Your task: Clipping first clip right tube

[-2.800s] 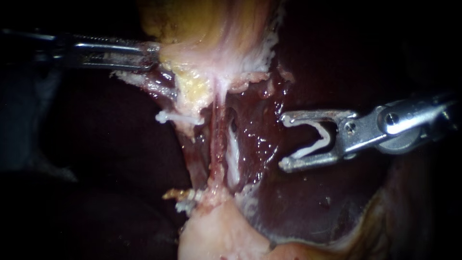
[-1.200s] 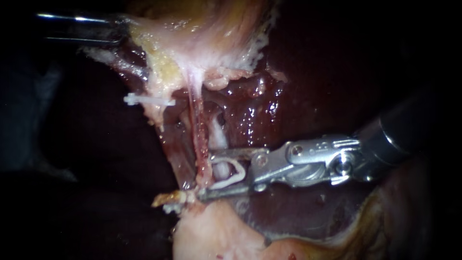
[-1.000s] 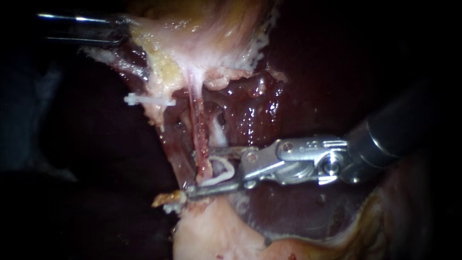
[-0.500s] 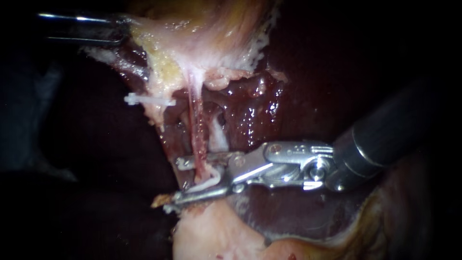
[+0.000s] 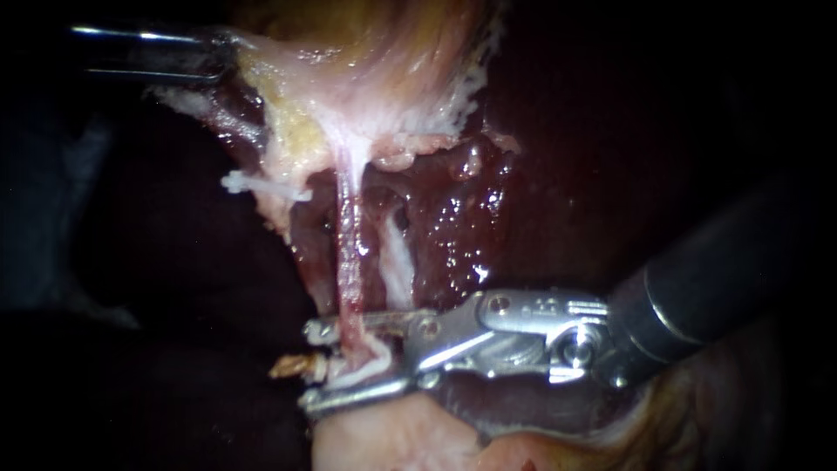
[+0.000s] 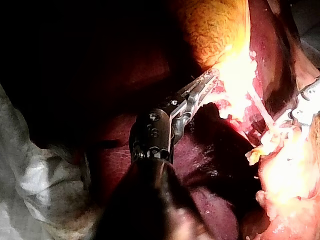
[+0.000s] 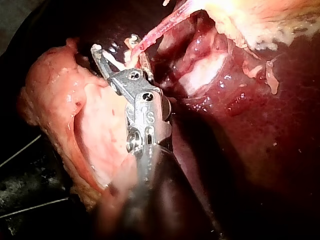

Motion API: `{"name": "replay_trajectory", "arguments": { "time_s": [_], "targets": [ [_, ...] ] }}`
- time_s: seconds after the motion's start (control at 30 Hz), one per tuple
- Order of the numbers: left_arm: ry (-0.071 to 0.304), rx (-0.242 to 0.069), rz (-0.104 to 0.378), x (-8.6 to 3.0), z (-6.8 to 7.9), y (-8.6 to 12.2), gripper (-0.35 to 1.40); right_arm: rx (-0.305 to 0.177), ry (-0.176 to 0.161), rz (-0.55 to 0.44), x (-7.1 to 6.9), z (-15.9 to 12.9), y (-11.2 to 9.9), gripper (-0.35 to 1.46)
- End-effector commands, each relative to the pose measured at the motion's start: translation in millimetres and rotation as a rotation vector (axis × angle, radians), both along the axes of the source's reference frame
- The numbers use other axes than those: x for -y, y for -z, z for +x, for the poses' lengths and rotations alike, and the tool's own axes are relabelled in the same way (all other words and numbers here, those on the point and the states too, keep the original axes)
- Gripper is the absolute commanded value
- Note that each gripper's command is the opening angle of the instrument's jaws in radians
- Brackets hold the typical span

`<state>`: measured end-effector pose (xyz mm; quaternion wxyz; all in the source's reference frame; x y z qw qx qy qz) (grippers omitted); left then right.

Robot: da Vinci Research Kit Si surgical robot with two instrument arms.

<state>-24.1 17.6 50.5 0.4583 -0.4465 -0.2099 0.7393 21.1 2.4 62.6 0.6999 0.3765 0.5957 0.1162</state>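
Floor here is the liver point(image 5: 462, 227): dark red, wet, w/ bright glints in endoscope view; beyond it the bkgd goes black. In left wrist view a pale crumpled sheet point(image 6: 35, 185) lies beside the shaft, the only bit of room showing. The gallbladder point(image 5: 375, 52), yellow-pink, sits at top of endoscope view. The left instrument point(image 5: 218, 59) comes in level, jaws clamped on the gallbladder's edge. From there a thin pink tube point(image 5: 349, 244) runs down taut, w/ a pale strand point(image 5: 398, 270) just beside it on the right. The right instrument point(image 5: 314, 366) reaches across low down. Its jaws straddle the pink tube, narrowed, pressing from both sides on a white clip point(image 5: 370, 373) curved at the tube's foot, just above a pale fatty lump point(image 5: 384, 436). An upper clip point(image 5: 261, 185), also white, juts from the tissue edge near the gallbladder, well apart from those jaws. Hard to make out: left jaw tips are buried in tissue; the clip's top leg is hidden behind tube and jaw; can't tell if the pale strand lies inside the clip too. A yellowish scrap point(image 5: 292, 366) just past the right jaw tips is unclear. Glare washes out tissue in left wrist view; right shaft is cut off at the edge.
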Motion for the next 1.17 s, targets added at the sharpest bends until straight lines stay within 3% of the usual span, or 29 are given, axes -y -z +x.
{"name": "replay_trajectory", "arguments": {
  "time_s": [0.03,0.27,0.37,0.53,0.77,1.17],
  "targets": [
    [0.0,0.0,0.0,0.0,0.0,0.0,-0.35,0.0,0.009,0.006,0.0,0.0,0.1,0.45],
    [0.001,-0.001,-0.001,0.0,-0.1,-0.1,-0.35,0.019,-0.005,0.032,-0.4,0.0,-0.4,0.28],
    [0.001,-0.001,-0.001,0.0,-0.1,-0.1,-0.35,0.025,-0.008,0.042,-0.6,-0.3,-0.5,0.1],
    [0.001,-0.001,-0.001,0.0,-0.1,-0.1,-0.35,0.057,-0.014,0.112,-0.8,-0.8,-0.6,-0.34],
    [0.001,-0.001,-0.001,0.1,-0.1,-0.1,-0.35,0.096,-0.002,0.133,-1.1,-1.1,-1.5,-0.35],
    [0.0,0.0,-0.001,0.0,0.0,-0.1,-0.35,0.106,0.0,0.145,-0.8,-1.1,-1.9,-0.35]
  ]
}}
